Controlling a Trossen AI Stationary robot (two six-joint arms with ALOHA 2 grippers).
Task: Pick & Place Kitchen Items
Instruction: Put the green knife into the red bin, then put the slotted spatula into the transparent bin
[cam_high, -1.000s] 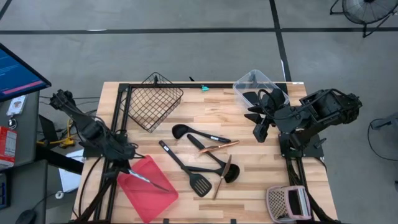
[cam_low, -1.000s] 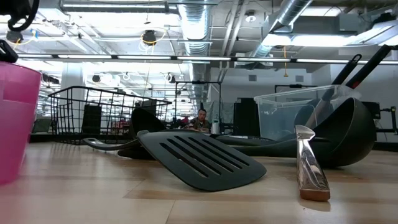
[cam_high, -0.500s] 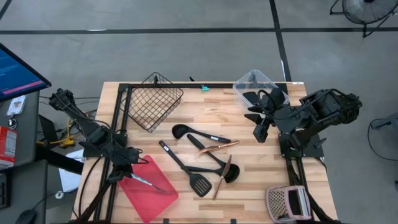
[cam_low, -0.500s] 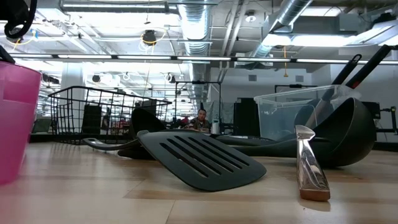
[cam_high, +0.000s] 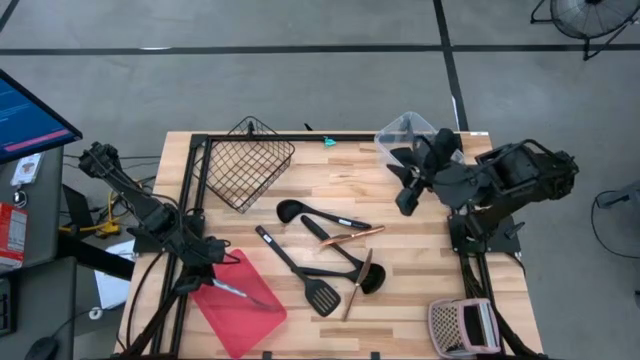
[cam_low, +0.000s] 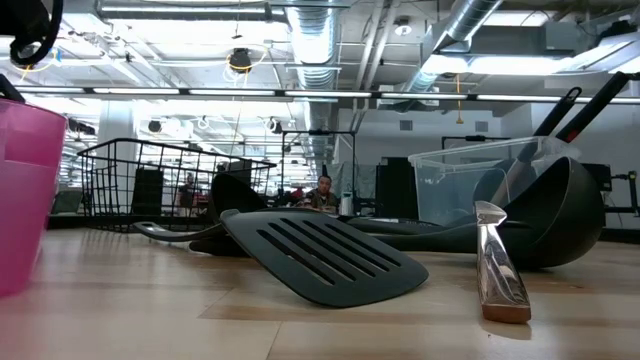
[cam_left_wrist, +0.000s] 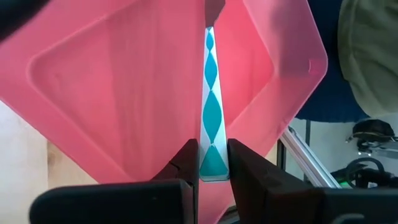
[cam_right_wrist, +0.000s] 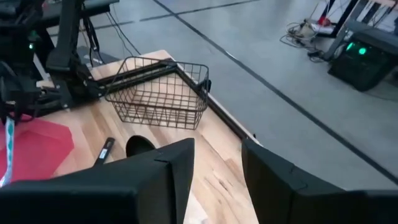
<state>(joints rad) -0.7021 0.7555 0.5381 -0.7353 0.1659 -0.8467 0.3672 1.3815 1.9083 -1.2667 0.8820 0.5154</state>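
Note:
My left gripper (cam_high: 212, 272) is shut on a slim silver piece of cutlery (cam_high: 242, 295) above the flat red tray (cam_high: 232, 316) at the table's near left. In the left wrist view (cam_left_wrist: 213, 165) the piece runs away from the fingers over the tray (cam_left_wrist: 112, 93). My right gripper (cam_high: 403, 203) is open and empty at the right, near a clear plastic tub (cam_high: 405, 130). Black utensils, among them a slotted turner (cam_high: 322, 296), a ladle (cam_high: 290, 211) and a spoon (cam_high: 371, 277), and copper-coloured cutlery (cam_high: 356, 235) lie on the table's middle. My left gripper pinches the silver piece's handle end (cam_left_wrist: 213, 149) between its two fingers. The fingers lie along the piece, which slants away from them over the red tray. Whether its far end rests on the tray I cannot tell.
A black wire basket (cam_high: 246, 165) stands at the far left of the table. The clear tub holds black utensils (cam_high: 406, 158). A pink and white object (cam_high: 460, 325) sits at the near right corner. The low view shows the turner (cam_low: 320, 255) and copper cutlery (cam_low: 497, 265) close by.
My left gripper has moved a little toward the table's near edge over the red tray, carrying the silver piece with it. My right gripper has moved toward the table's left and far side, closer to the clear tub, staying open.

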